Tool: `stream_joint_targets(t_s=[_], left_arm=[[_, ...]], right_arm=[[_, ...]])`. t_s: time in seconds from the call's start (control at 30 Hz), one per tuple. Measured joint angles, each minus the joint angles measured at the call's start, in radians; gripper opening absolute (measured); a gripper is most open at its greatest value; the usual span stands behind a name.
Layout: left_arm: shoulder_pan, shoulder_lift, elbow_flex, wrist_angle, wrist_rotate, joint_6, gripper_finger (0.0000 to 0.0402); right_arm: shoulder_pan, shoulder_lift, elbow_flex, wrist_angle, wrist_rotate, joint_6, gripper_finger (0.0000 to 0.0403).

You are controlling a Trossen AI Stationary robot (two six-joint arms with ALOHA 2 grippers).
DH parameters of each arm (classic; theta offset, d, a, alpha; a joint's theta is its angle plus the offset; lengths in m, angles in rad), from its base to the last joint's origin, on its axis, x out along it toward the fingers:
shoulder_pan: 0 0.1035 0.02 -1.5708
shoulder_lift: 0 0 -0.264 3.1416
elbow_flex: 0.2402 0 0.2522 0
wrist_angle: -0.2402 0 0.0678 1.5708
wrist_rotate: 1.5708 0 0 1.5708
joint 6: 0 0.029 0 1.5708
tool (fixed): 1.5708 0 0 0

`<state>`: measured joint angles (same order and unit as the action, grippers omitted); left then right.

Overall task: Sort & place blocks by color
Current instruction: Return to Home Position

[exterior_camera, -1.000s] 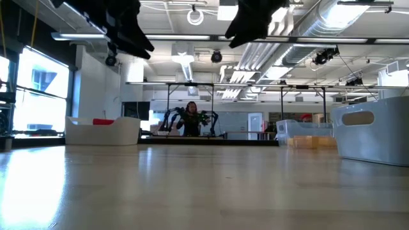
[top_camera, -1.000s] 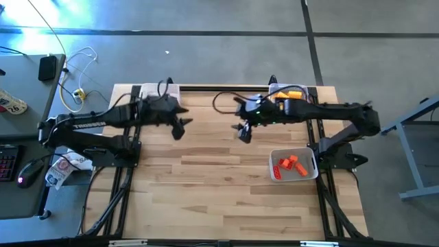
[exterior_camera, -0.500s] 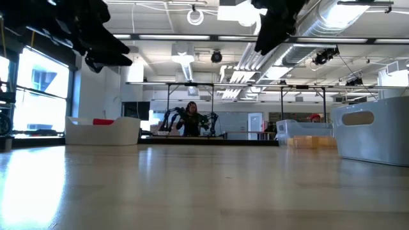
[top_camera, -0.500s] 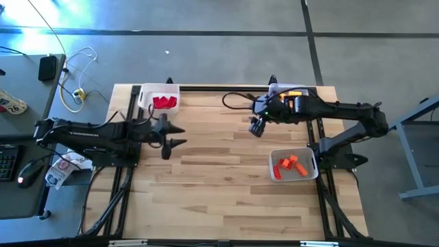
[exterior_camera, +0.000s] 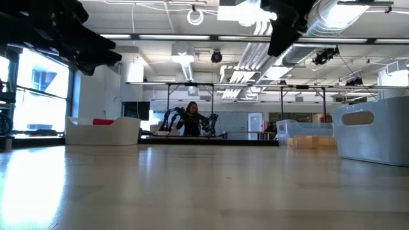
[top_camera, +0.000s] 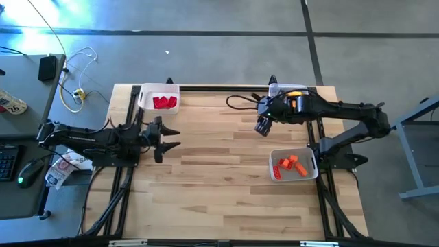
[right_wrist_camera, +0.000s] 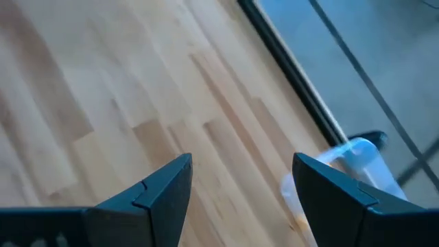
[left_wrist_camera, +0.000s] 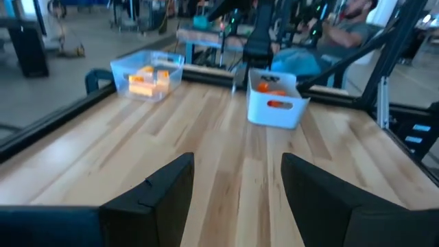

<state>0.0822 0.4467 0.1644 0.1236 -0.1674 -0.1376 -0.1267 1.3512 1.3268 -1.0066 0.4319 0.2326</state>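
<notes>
Red blocks lie in a white tray at the table's far left. Orange blocks lie in a white tray near the right edge. More orange-yellow blocks sit in a clear tray at the far right, partly under my right arm in the high view. My left gripper hovers open above the left side of the table, empty. My right gripper hangs open above the far right part of the table, also empty. No loose block shows on the table.
Bare wooden planks fill the middle and near part of the table. A black rail runs along the far edge. Off the table to the left stand a desk with cables and a mouse. A person sits in the room far behind.
My left arm has drawn back toward the table's left edge and a little toward the near edge, uncovering the white tray with red blocks. My right gripper has moved toward the table's right edge, closer to the clear tray. No block has moved.
</notes>
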Motion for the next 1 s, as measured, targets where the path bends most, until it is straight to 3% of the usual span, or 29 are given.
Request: stream_joint_targets(t_s=[0.17,0.3,0.43,0.7,0.87,1.0], left_arm=[[0.0,-0.064,-0.052,0.078,0.028,0.016,0.0204],[0.0,-0.106,-0.109,0.165,0.085,0.017,0.0204],[0.0,-0.145,-0.146,0.202,0.114,0.015,0.0204],[0.002,-0.245,-0.149,0.22,0.119,0.079,0.0204],[0.002,-0.287,-0.149,0.16,0.11,0.1,0.0204],[0.002,-0.291,-0.149,0.141,0.107,0.108,0.0204]], right_arm=[[-0.004,-0.043,-0.023,-0.042,0.069,0.038,0.0238],[-0.007,-0.159,-0.188,0.057,0.047,0.04,0.0238],[-0.011,-0.302,-0.353,0.185,-0.039,0.055,0.0238],[-0.011,-0.617,-0.627,0.405,-0.077,0.063,0.0238],[-0.011,-0.808,-0.809,0.658,-0.188,0.054,0.0238],[-0.011,-0.913,-0.949,0.866,-0.348,0.031,0.0238]])
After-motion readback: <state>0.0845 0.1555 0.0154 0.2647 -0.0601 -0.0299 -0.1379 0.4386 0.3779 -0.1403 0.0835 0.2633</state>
